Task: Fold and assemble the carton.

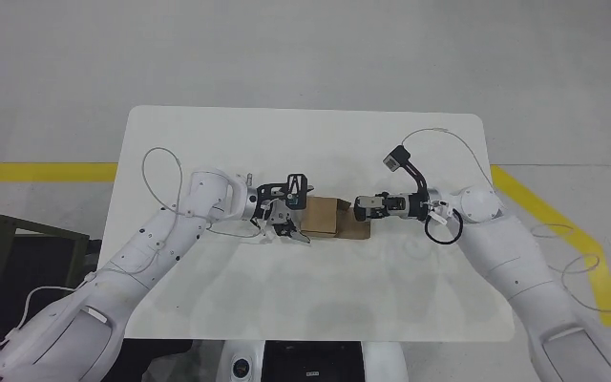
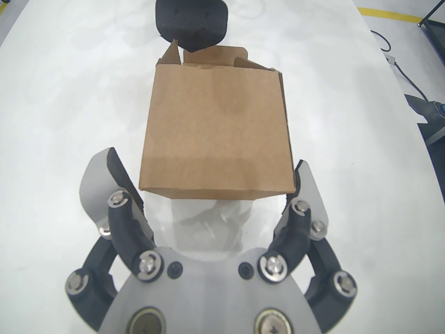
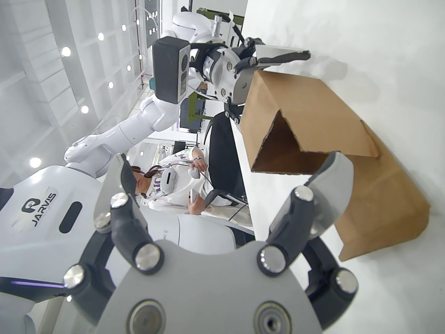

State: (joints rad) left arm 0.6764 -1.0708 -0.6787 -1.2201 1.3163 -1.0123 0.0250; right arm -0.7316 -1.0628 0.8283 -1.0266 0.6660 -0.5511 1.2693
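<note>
- I see the carton (image 1: pixel 325 216) lying on its side near the middle of the white table (image 1: pixel 191 134), between my two arms.
- It is brown cardboard, opened into a box shape. The end facing the right arm is open, with its flaps (image 2: pixel 215 57) loose.
- One large flap (image 3: pixel 382 203) lies flat on the table at that open end.
- The left gripper (image 2: pixel 205 157) has its fingers (image 2: pixel 104 182) spread, straddling the carton's near end. One pad is just beside the carton's corner, but I cannot tell if it touches.
- The right gripper (image 3: pixel 229 159) is also spread wide. One finger (image 3: pixel 330 175) sits at the open mouth, and its dark pad (image 2: pixel 191 24) is over the large flap.
- Neither gripper is clamped on the cardboard.
</note>
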